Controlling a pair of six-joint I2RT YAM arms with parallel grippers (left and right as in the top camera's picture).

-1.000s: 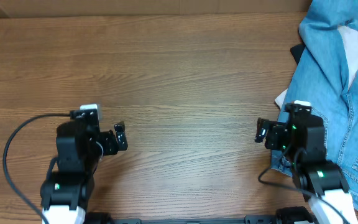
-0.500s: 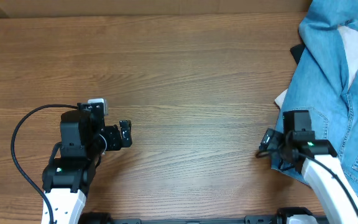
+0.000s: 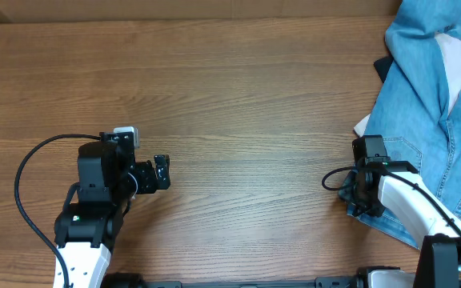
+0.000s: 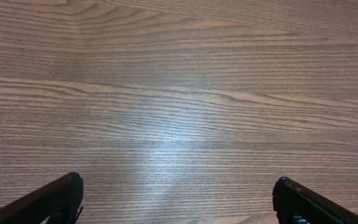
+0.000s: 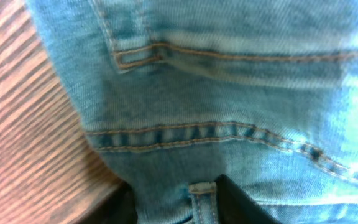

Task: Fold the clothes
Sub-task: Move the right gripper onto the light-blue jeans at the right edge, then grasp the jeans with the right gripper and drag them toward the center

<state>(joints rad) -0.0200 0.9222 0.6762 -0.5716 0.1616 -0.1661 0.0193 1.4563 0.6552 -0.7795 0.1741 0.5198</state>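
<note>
Far to the left of the jeans (image 3: 422, 120), we see the left gripper (image 3: 160, 172) poised over the bare wooden table (image 3: 238, 96), with its black cable (image 3: 22, 176) looping out on the side away from the jeans. Its jaws are spread wide. In the left wrist view the left gripper (image 4: 179, 205) shows only its two dark fingertips (image 4: 61, 196) in the lower corners, with nothing but wood grain (image 4: 179, 93) between them.

The stretch of table between that gripper and the jeans carries nothing.

The right gripper (image 3: 357, 202) is down at the near left edge of the jeans, its arm bending in from the lower right. In the right wrist view, which is blurred, the right gripper (image 5: 194, 200) has its jaws close together, one on each side of a belt loop (image 5: 202, 190), with denim (image 5: 229, 81) between them. We cannot tell whether they already pinch the cloth. An orange-stitched seam (image 5: 185, 134) runs across just above the loop, and the edge of the jeans lies on the wood.

The jeans lie rumpled and unfolded along the right edge of the table, running out of view at the top and right. A dark cloth (image 3: 382, 68) peeks out at their left edge, and a pale cloth (image 3: 458, 60) shows among their upper folds.
</note>
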